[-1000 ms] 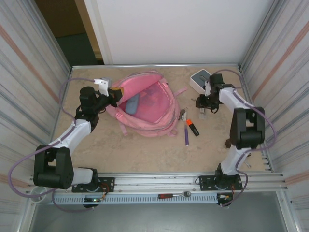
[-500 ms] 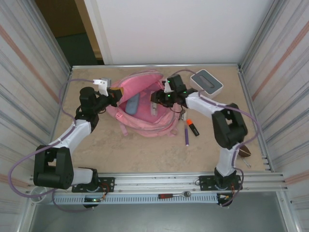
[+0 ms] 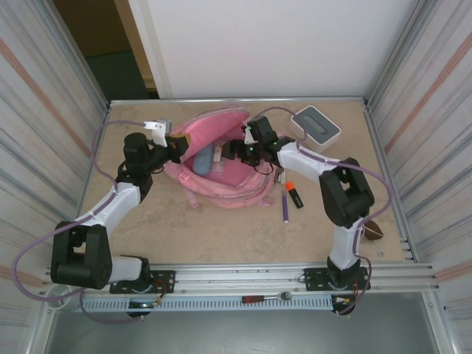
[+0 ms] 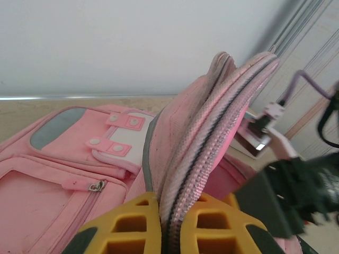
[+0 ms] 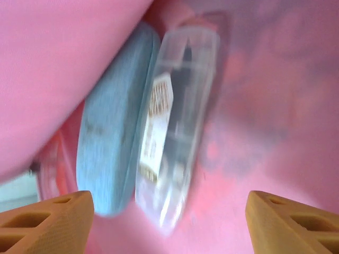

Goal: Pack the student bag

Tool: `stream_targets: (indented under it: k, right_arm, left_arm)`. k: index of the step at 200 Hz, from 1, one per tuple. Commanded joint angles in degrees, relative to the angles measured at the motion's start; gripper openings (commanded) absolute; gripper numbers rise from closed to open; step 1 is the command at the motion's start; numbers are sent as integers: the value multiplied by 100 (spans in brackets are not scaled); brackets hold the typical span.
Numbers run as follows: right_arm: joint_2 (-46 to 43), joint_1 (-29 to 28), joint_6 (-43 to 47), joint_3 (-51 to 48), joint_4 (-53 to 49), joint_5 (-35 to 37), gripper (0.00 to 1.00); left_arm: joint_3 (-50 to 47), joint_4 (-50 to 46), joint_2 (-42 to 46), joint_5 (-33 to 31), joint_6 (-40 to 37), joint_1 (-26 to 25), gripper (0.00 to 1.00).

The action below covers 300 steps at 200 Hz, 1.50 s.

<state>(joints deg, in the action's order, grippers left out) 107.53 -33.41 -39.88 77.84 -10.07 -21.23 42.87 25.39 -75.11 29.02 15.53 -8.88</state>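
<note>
Location: the student bag [image 3: 221,166] lies flat on the table [image 3: 221,236], left of centre toward the far edge, with its main mouth open.

Handling: the bag is soft fabric and looks light. It sags and folds instead of holding shape, so the mouth would likely fall shut if released. The best hold is judged to be the stiff zip rim, which gives a firm ridge. The straps are a second choice; the loose panels would only bunch.

Tools: in the left wrist view, the left gripper [image 4: 167,227] is pressed together on that zip rim, propping the flap upright. The right gripper [image 5: 169,222] hangs over the mouth with its fingers [image 5: 47,217] spread and nothing between them.

Contents: 2 items lie inside, touching side by side, a blue case [image 5: 108,132] and a clear case [image 5: 177,132].

Outside: an orange marker [image 3: 295,195] and a purple pen [image 3: 285,209] lie just right of the bag. A white-and-grey box [image 3: 317,124] sits at the far right.

Change: 1 s ago the right gripper was beside the box, and only the blue case lay in the bag. It has since swung across to the mouth, and the clear case is now inside. The left gripper's hold has not shifted.
</note>
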Motion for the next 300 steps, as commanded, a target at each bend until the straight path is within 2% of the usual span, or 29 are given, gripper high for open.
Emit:
stream_targets:
  k: [1,32,50,61,75,99,110,135,155,173,185,204,218,240,252,263,277,300]
  right_arm:
    - [-965,-100,766,-530,-489,330,74]
    - [-1845,162,1232,-1315,-1247,1925,85]
    - [-1804,519,1178,-1602,-1036,2115,87]
    - [-1502,730,1070,-1607,-747,1848,85]
    - [-928,883,1026,-1272,-457,1113,75]
    - [-113,876,1276,-373,-465,631,41]
    - [173,925,1307,-38,-387,412,30]
    - [976,1093,1283,933,-244,-562,19]
    - [1604,1212,1262,1891,-344,-1286,17]
    - [1970,1409,1225,2647,-593,-1631,22]
    - [2011,1558,1216,2857,-655,-1829,30]
    - [1753,1786,1440,2761,-893,-1913,45]
    - [1325,1947,1745,2380,-1177,-1580,55]
    - [358,2053,2105,1295,-1294,-929,64]
    - [-148,1974,2182,644,-1185,-682,66]
    - [-509,1820,2186,157,-1074,-527,69]
    - [-865,1527,2149,-299,-958,-326,73]
    - [-1140,1057,1880,-785,-568,-258,78]
  left_arm:
    - [184,171,75,115,287,-135,0]
    - [-43,-81,252,-207,207,-188,0]
    - [-188,-262,389,-351,100,-223,0]
    - [-255,-359,458,-416,82,-274,0]
    - [-314,-582,548,-449,-5,-376,0]
    - [-511,-1282,884,-983,-385,-762,2]
    - [-649,-1533,1054,-1375,-571,-1060,2]
    - [-815,-1733,1080,-1857,-845,-1797,6]
    - [-534,-1801,580,-1933,-1042,-2199,15]
    - [54,-2149,60,-1845,-1163,-2347,31]
    - [369,-2389,-48,-1748,-1233,-2393,44]
    - [497,-2544,207,-1749,-1292,-2402,62]
    - [431,-2683,584,-1894,-1362,-2407,73]
    - [268,-3022,1282,-2449,-1509,-2394,80]
    - [256,-3223,1607,-2783,-1736,-2398,80]
    - [263,-3330,1856,-2939,-2149,-2399,80]
    - [262,-3465,2020,-3074,-2815,-2390,88]
    - [620,-4240,1848,-3571,-3758,-2314,89]
